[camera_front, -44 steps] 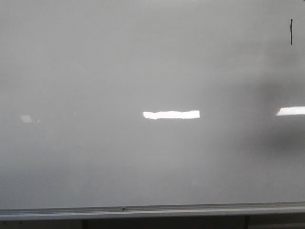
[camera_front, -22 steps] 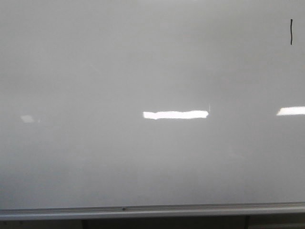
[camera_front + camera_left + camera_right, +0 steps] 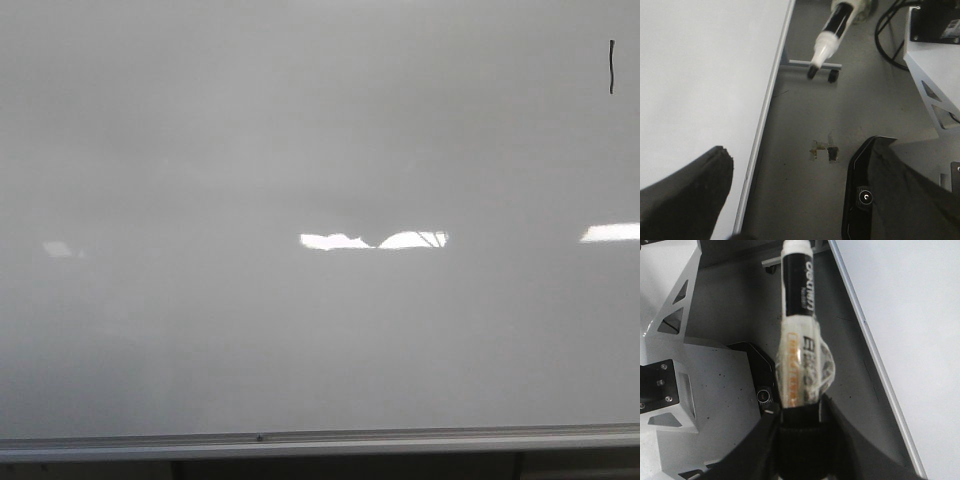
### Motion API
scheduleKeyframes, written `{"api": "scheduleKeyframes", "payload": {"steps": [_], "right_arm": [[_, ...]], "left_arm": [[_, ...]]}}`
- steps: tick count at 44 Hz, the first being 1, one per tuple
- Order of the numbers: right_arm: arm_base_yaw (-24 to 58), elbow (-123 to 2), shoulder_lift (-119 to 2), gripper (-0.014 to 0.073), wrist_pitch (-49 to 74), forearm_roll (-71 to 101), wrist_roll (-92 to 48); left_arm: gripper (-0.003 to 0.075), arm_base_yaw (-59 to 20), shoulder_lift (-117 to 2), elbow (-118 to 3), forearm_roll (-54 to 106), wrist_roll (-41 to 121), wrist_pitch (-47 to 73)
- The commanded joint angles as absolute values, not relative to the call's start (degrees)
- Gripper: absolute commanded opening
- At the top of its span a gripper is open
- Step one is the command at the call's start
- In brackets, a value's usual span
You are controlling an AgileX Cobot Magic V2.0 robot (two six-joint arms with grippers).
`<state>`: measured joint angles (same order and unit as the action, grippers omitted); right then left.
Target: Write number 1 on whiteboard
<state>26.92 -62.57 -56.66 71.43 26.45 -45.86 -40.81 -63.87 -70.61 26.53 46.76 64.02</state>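
The whiteboard (image 3: 300, 150) fills the front view, with its silver edge rail (image 3: 300, 439) along the bottom. The number 1 (image 3: 611, 67) is a short black stroke at the board's upper right. Neither gripper shows in the front view. My right gripper (image 3: 800, 420) is shut on a black and white marker (image 3: 797, 340), held off the board beside its rail (image 3: 875, 355). The marker also shows in the left wrist view (image 3: 832, 30), tip bare. My left gripper (image 3: 790, 195) is open and empty, one finger (image 3: 685, 195) over the board's edge (image 3: 767, 110).
Bright glare patches lie on the board (image 3: 375, 240). Below the board are the grey floor (image 3: 805, 190), the stand's foot with a castor (image 3: 832, 75), black cables (image 3: 887, 30) and the robot's white metal base (image 3: 935, 65), which also shows in the right wrist view (image 3: 670, 340).
The dark shadow on the board's right side has gone. The middle glare patch has widened to the right, and a dark reflected shape now cuts into it. The stroke is unchanged.
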Motion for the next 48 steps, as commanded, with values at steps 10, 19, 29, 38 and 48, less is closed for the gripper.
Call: {"api": "scheduleKeyframes", "payload": {"steps": [10, 19, 29, 38, 48], "right_arm": [[27.01, -64.44, -56.25, -0.0018, 76.36, 23.83, -46.64], [27.01, -64.44, -56.25, -0.0018, 76.42, 23.83, -46.64], [27.01, -64.44, -56.25, -0.0018, 76.48, 23.45, -46.64], [27.01, -64.44, -56.25, -0.0018, 76.48, 23.37, -46.64], [27.01, -64.44, -56.25, 0.001, 76.41, 23.36, -46.64]], "left_arm": [[0.0546, -51.95, -76.48, -84.55, 24.57, 46.96, 63.49], [0.0546, -53.41, -83.91, -90.97, 23.54, 46.96, 66.28], [0.0489, -53.41, -85.86, -92.71, 23.54, 46.96, 66.48], [0.0272, -53.41, -85.86, -92.71, 23.54, 46.96, 66.48], [0.0079, -53.41, -85.86, -92.71, 23.54, 46.96, 66.48]]}}
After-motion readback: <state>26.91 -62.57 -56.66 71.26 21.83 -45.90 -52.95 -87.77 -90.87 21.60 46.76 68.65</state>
